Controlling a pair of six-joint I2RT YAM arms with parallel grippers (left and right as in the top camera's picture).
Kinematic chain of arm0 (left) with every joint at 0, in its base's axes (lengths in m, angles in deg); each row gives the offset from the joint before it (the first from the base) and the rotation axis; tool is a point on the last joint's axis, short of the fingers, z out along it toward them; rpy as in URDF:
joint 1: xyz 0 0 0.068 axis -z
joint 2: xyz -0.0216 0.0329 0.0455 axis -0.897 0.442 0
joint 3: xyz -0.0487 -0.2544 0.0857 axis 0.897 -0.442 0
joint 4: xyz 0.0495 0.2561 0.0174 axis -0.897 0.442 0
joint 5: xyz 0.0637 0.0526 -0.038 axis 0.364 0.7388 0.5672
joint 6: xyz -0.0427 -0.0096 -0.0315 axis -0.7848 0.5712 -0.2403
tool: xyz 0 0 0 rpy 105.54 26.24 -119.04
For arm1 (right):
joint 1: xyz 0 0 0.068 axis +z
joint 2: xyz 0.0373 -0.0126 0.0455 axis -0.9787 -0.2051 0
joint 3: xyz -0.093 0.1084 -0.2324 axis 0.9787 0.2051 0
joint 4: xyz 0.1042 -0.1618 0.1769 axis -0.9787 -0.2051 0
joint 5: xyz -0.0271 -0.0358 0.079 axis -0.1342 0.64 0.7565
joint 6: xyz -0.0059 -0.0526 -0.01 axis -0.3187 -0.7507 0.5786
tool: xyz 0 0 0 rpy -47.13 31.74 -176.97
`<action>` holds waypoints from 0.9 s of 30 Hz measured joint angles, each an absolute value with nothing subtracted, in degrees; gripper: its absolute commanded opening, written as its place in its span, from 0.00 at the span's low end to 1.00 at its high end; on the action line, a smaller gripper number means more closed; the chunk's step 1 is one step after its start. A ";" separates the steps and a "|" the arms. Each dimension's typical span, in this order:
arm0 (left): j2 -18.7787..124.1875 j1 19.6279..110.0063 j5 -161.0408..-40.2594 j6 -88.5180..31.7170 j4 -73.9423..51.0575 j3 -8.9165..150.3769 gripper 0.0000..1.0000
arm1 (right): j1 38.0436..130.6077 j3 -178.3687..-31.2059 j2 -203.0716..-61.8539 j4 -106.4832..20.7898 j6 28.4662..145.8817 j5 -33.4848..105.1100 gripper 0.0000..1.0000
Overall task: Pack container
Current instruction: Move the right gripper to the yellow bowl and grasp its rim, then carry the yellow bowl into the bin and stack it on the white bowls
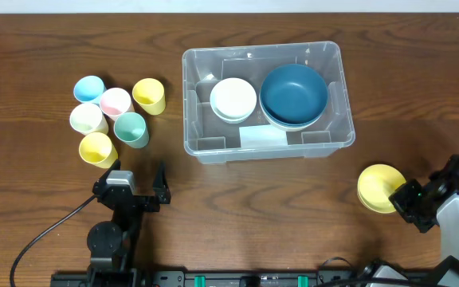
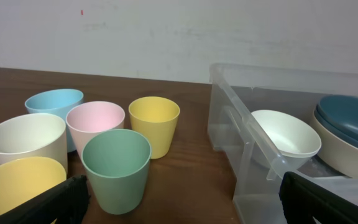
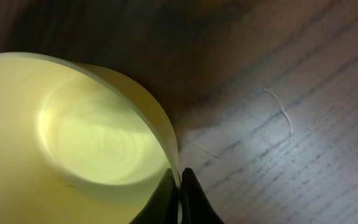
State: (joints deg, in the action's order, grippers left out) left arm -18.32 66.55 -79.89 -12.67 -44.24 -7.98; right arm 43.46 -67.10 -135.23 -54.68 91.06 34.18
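Near the right edge of the table (image 1: pixel 421 96), right gripper (image 3: pixel 179 186) pinches the yellow bowl (image 1: pixel 375 186) by its rim; so thin a hold may let it tilt and drop; left gripper (image 1: pixel 139 182) hangs spread.

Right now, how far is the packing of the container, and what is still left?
Done: the white bowl and the blue bowl sit inside the container. In hand: the right gripper pinches the rim of the yellow bowl, outside the container. Left: six cups stand outside it, near the open left gripper.
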 measured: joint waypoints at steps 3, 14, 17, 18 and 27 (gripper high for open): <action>-18.32 66.55 -79.89 -12.67 -44.24 -7.98 0.98 | 43.46 -67.10 -135.18 -54.25 91.09 34.51 0.01; -18.32 66.55 -79.86 -12.67 -44.24 -7.98 0.98 | 43.31 -75.14 -135.23 -60.28 92.18 34.42 0.01; -18.32 66.55 -79.86 -12.67 -44.26 -7.98 0.98 | 43.01 -83.51 -135.23 -64.41 92.31 34.38 0.01; -18.32 66.55 -79.86 -12.67 -44.24 -7.98 0.98 | 42.92 -86.50 -135.23 -65.87 92.33 34.51 0.01; -18.32 66.55 -79.89 -12.67 -44.24 -7.98 0.98 | 43.49 -102.39 -135.16 -70.18 91.22 44.48 0.01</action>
